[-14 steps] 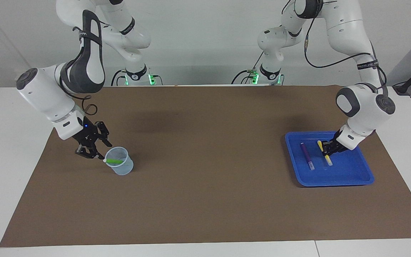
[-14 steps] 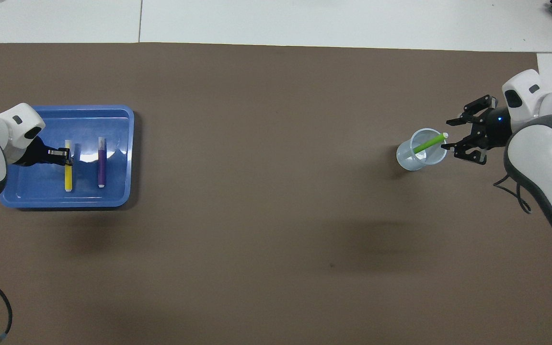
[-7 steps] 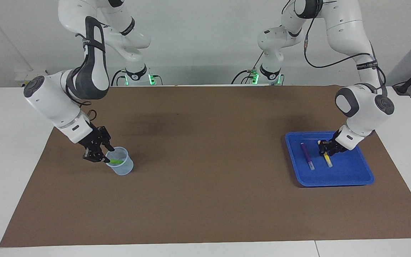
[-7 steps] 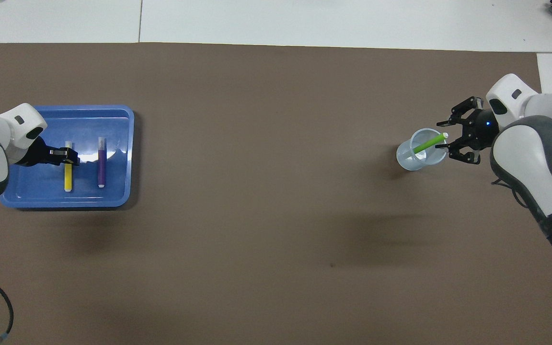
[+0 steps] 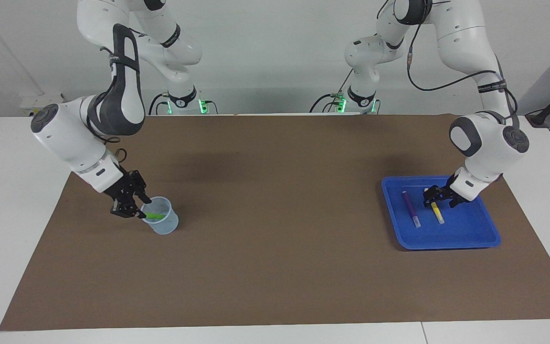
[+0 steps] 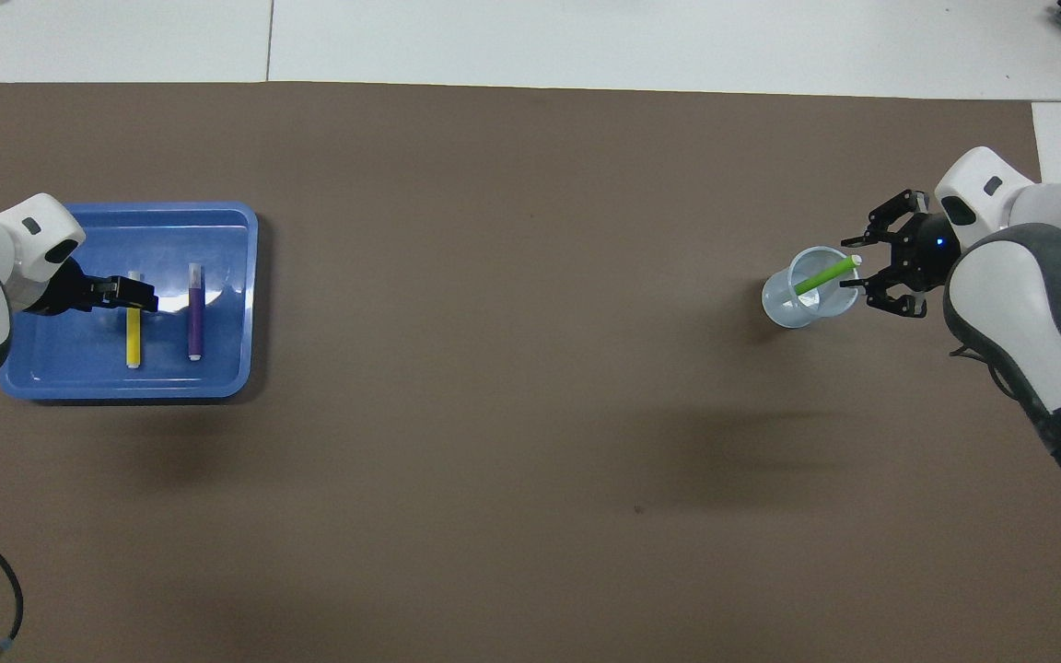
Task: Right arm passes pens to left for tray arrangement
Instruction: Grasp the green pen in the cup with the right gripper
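Currently: green pen point(image 5: 154, 216) slants in cup point(image 5: 163, 222), pale end at right gripper point(image 5: 137, 210), jaws still open. Light, stiff, slick; grip mid-barrel. Yellow pen point(image 5: 437, 212), purple pen point(image 5: 411, 208) in tray point(image 5: 475, 234); left gripper point(image 5: 433, 198) jaws apart above yellow.

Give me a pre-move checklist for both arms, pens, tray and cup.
1. Yellow pen flat in the tray: ok.
2. Purple pen flat in the tray, beside the yellow pen, apart: ok.
3. Left gripper open, low over the yellow pen: ok.
4. Green pen in the tray: not ok, it leans in the cup.
5. Right gripper has hold of the green pen: not yet; it is at the pen's pale end by the cup's rim.
6. Cup upright: ok.
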### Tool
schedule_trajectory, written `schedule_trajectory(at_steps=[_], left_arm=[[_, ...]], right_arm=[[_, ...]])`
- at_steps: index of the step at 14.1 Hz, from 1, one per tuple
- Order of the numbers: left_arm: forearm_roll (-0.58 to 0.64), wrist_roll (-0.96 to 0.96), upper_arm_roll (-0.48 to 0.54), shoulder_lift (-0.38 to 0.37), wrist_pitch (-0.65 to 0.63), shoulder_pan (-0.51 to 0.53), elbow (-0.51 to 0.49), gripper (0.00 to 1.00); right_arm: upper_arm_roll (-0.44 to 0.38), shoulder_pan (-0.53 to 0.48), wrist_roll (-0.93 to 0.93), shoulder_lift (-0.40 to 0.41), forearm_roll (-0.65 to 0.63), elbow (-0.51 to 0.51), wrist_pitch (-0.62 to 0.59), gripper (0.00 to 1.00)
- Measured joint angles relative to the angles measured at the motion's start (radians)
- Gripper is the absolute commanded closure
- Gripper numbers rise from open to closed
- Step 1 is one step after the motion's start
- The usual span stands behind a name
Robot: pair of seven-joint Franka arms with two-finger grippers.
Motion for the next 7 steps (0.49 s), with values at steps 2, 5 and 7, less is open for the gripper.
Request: schedule_trajectory(at_steps=[2, 5, 7], left_arm=[[0.0, 0.0, 0.0, -0.012, -0.003, 0.0, 0.027, 0.01], [0.0, -0.001, 0.003, -0.068, -0.004, 0.001, 0.042, 0.01], [0.0, 0.0, 0.003, -0.122, -0.005, 0.002, 0.047, 0.0]], right_arm=[[0.0, -0.006, -0.051, 0.002, -0.015, 0.0, 0.004, 0.52], [-0.001, -0.01, -0.153, 0.005, -0.037, 0.0, 0.042, 0.53], [-0.001, -0.01, -0.201, 0.007, -0.039, 0.0, 0.044, 0.53]])
